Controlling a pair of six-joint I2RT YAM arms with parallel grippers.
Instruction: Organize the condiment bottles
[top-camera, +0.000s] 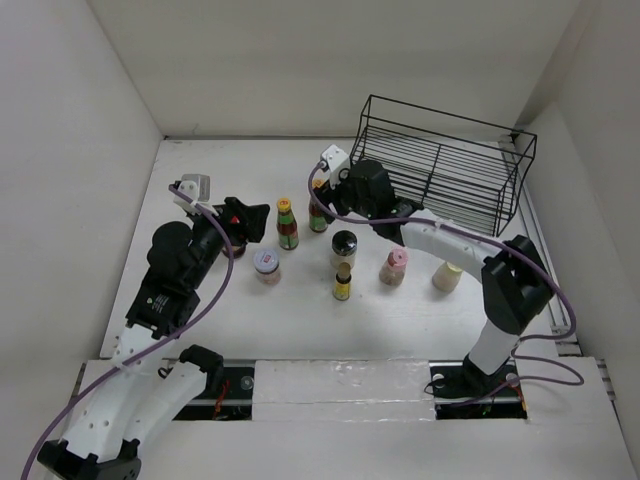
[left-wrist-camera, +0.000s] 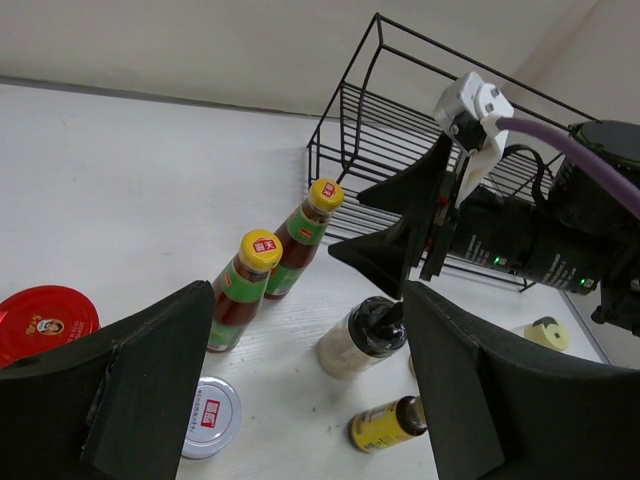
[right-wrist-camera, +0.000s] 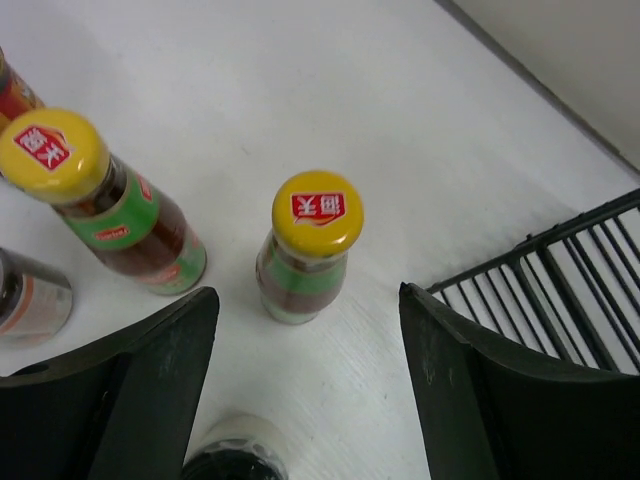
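Your left fingers (left-wrist-camera: 150, 380) are filling the lower corners of the left wrist view, standing spread and gripping nothing. Your right fingers (right-wrist-camera: 500, 400) are standing released too, framing one yellow-capped bottle (right-wrist-camera: 310, 250) that is showing between them without touching either. A second yellow-capped bottle (right-wrist-camera: 110, 210) is standing at the left of that frame.

In the top view, both tall bottles are standing upright at centre of the worktop (top-camera: 220, 170), just left of the black wire rack (top-camera: 440, 170) sitting at upper right. Below them, the black-topped jar (top-camera: 344, 247), small yellow bottle (top-camera: 342, 282), white-lidded jar (top-camera: 267, 265), pink-capped bottle (top-camera: 394, 267) and cream bottle (top-camera: 447, 276) are spreading loosely across the middle. A red-lidded jar (left-wrist-camera: 40, 320) is showing at the left edge of the left wrist view.
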